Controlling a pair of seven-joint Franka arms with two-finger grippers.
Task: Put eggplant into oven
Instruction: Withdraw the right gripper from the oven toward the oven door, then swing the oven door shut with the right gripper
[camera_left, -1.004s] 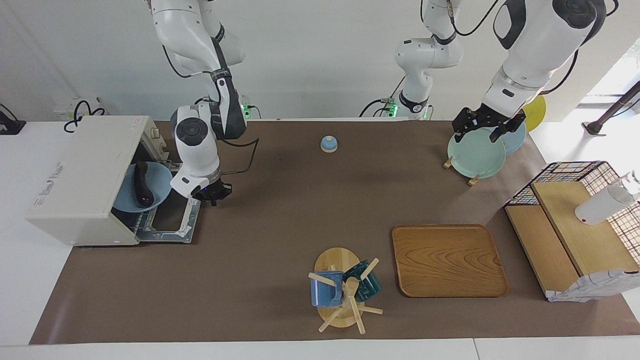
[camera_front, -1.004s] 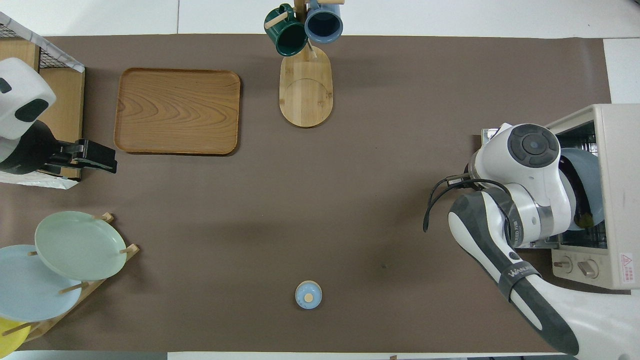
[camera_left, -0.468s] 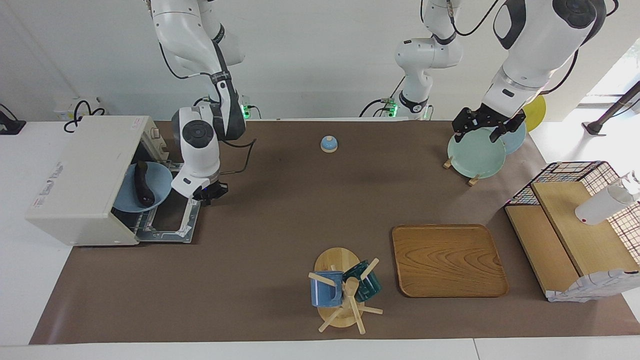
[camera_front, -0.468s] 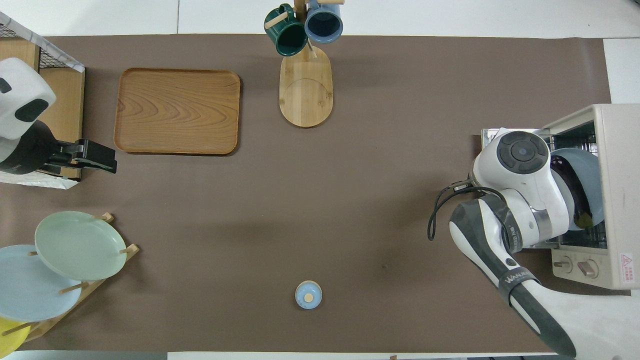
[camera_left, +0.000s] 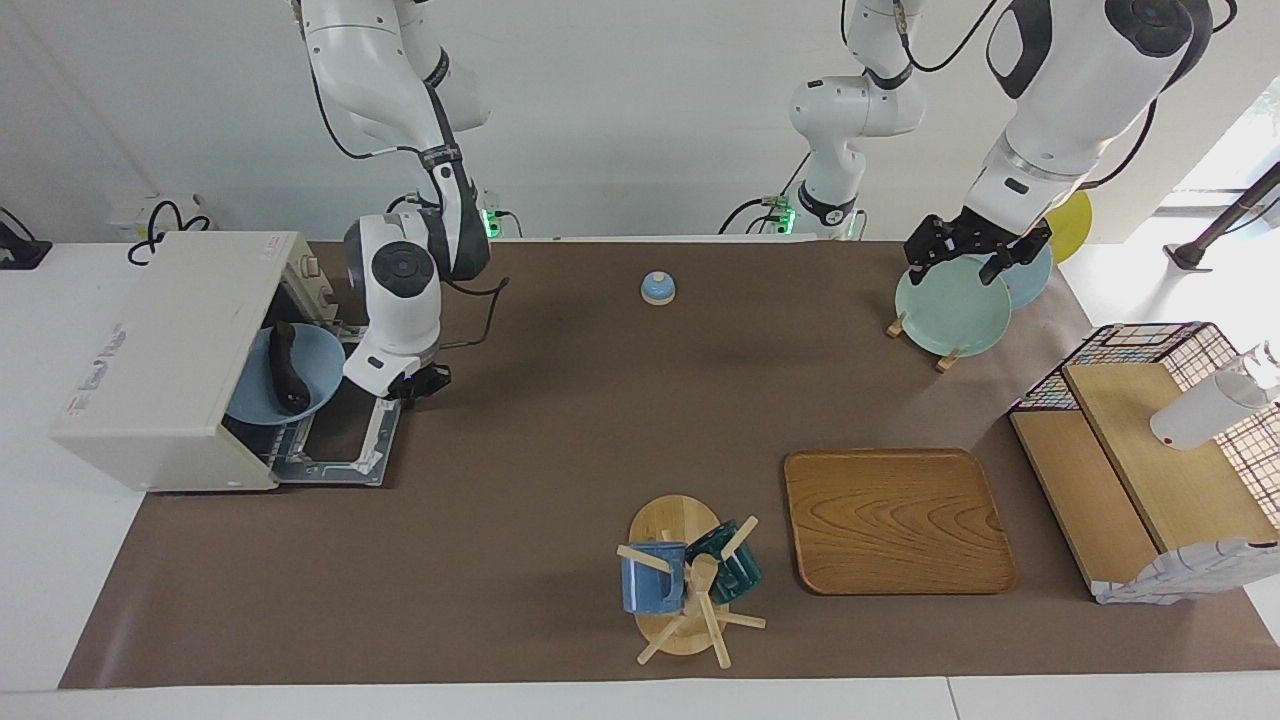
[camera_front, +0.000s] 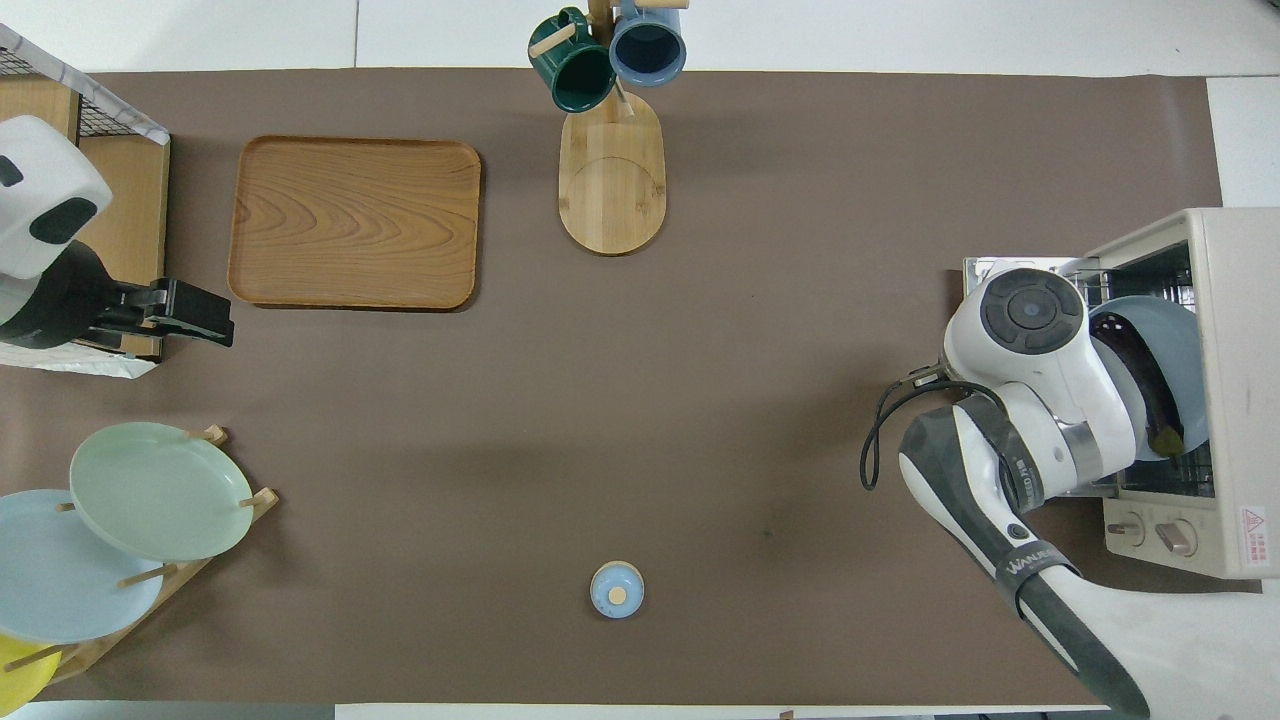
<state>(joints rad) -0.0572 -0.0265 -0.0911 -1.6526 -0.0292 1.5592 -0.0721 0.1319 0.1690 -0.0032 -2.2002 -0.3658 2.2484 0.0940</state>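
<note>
The cream-white oven (camera_left: 170, 350) stands at the right arm's end of the table with its door (camera_left: 335, 440) folded down open. The dark eggplant (camera_left: 285, 375) lies on a blue plate (camera_left: 320, 360) on the rack inside. In the overhead view the eggplant (camera_front: 1145, 375) and the plate (camera_front: 1175, 340) show partly in the oven (camera_front: 1235, 390) past the right arm's wrist. My right gripper (camera_left: 415, 383) hangs low beside the open door's edge and holds nothing that I can see. My left gripper (camera_left: 975, 258) is open and empty over the plate rack, waiting.
A small blue bell (camera_left: 657, 288) sits near the robots. A mug tree (camera_left: 685, 580) with two mugs and a wooden tray (camera_left: 895, 520) lie farther out. Plates on a rack (camera_left: 950, 305) and a wire-sided shelf (camera_left: 1150, 450) with a white bottle (camera_left: 1200, 410) are at the left arm's end.
My right gripper has moved a little closer to the oven's opening, along the door's edge toward the robots. The eggplant, plate and left arm have not moved.
</note>
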